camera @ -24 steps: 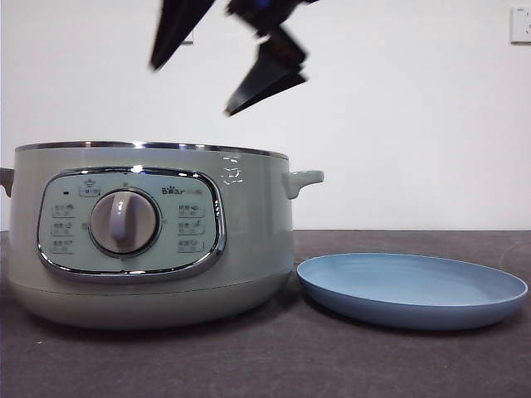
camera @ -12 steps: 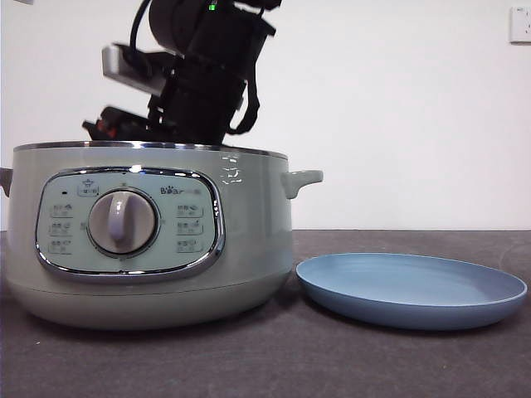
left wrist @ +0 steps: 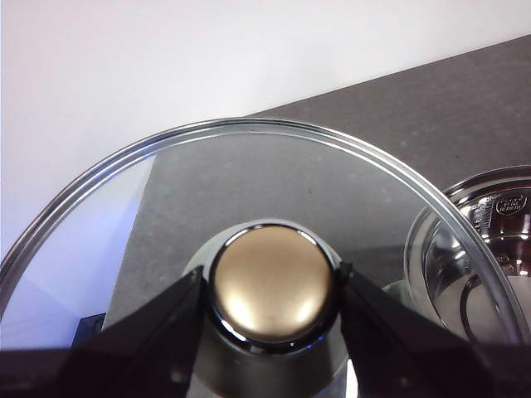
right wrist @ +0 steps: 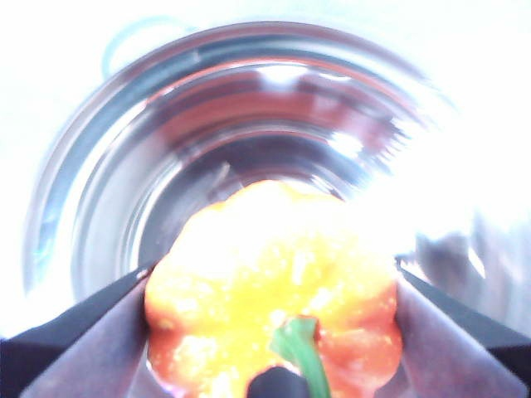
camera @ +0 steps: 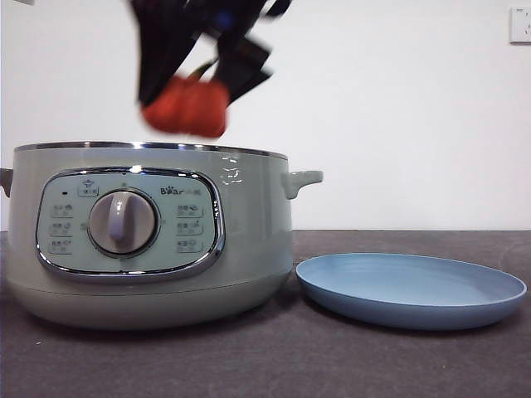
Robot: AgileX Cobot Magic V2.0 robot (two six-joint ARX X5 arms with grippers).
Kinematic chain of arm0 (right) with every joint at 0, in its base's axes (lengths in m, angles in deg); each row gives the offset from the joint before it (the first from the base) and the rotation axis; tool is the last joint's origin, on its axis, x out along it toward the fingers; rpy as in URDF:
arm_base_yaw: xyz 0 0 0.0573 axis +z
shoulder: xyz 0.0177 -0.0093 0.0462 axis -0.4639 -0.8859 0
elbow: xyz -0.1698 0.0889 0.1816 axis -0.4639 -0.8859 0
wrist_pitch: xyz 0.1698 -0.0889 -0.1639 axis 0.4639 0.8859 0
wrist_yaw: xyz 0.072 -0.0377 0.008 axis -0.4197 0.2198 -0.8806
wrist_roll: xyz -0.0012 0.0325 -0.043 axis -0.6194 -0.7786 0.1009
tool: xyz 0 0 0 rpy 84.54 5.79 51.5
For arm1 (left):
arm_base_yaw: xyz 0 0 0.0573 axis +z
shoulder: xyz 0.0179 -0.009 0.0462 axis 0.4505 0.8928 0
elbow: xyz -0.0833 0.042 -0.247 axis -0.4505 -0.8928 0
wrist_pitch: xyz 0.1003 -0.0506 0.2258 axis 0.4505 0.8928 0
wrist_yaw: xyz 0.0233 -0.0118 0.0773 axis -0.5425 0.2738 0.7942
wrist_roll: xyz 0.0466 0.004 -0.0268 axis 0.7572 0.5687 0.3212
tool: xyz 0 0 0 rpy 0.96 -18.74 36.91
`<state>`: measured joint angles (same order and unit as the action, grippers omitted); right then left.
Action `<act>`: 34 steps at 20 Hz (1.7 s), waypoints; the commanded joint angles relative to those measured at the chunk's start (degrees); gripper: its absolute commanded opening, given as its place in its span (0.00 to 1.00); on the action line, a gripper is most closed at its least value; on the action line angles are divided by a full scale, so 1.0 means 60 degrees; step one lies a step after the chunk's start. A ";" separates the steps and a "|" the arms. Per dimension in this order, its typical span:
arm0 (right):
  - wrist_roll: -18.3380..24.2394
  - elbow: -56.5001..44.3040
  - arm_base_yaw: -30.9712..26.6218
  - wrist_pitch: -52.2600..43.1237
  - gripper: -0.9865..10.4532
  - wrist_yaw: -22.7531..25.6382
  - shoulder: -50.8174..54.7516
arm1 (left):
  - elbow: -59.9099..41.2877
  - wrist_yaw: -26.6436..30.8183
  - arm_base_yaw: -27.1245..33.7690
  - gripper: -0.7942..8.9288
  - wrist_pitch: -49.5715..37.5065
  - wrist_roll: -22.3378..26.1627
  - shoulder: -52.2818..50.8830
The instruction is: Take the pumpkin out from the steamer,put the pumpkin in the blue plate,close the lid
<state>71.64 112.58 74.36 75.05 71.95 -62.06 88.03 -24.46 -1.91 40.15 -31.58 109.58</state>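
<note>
Above the open steamer [camera: 149, 236], the right hand [camera: 195, 79] is clamped on the pumpkin [camera: 186, 106] — its two dark jaws press the ribbed sides, green stem toward the wrist. The toy hangs clear of the chrome rim, and the right wrist view looks past it straight down into the shiny bowl, so it has room to travel sideways without catching the pot's wall. Off to one side, the left hand [left wrist: 272, 290] is closed on the knob of the glass lid [left wrist: 249, 166], holding it away from the pot's mouth with the desk [left wrist: 448, 99] showing through the glass; that keeps the opening free and, I judge, the lid ready for closing. On the dark desk just beside the steamer lies the blue plate [camera: 412, 290], bare — the likely target for a sideways carry and a lowering.
</note>
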 commanded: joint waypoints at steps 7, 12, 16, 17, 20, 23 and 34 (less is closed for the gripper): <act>-0.1792 -0.0109 -0.3195 0.4557 0.08 0.0062 0.1843 | 0.0164 -0.0506 -0.0022 0.07 -0.0798 0.0117 -0.0073; -0.2703 -0.2076 -0.4091 0.4095 0.08 0.1100 0.3115 | 0.0164 -0.0681 -0.0022 0.07 -0.0812 0.0109 -0.0073; -0.3300 -0.4586 -0.4080 0.2160 0.08 0.1512 0.4448 | 0.0164 -0.0681 -0.0022 0.07 -0.0820 0.0109 -0.0073; -0.3424 -0.5242 -0.4058 0.1592 0.08 0.1515 0.4696 | 0.0164 -0.0681 -0.0022 0.07 -0.0820 0.0109 -0.0073; -0.3468 -0.6524 -0.4007 0.0229 0.08 0.1468 0.4834 | 0.0164 -0.0685 -0.0022 0.07 -0.0816 0.0113 -0.0073; -0.3464 -0.7464 -0.4003 -0.1661 0.08 0.1198 0.4761 | 0.0164 -0.0685 -0.0022 0.07 -0.0816 0.0109 -0.0073; -0.3096 -0.7584 -0.3694 -0.3071 0.09 0.0182 0.2881 | 0.0164 -0.0685 -0.0022 0.07 -0.0827 0.0109 -0.0073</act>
<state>52.14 67.57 51.98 56.95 73.28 -44.25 88.03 -29.05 -1.91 38.16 -31.58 109.71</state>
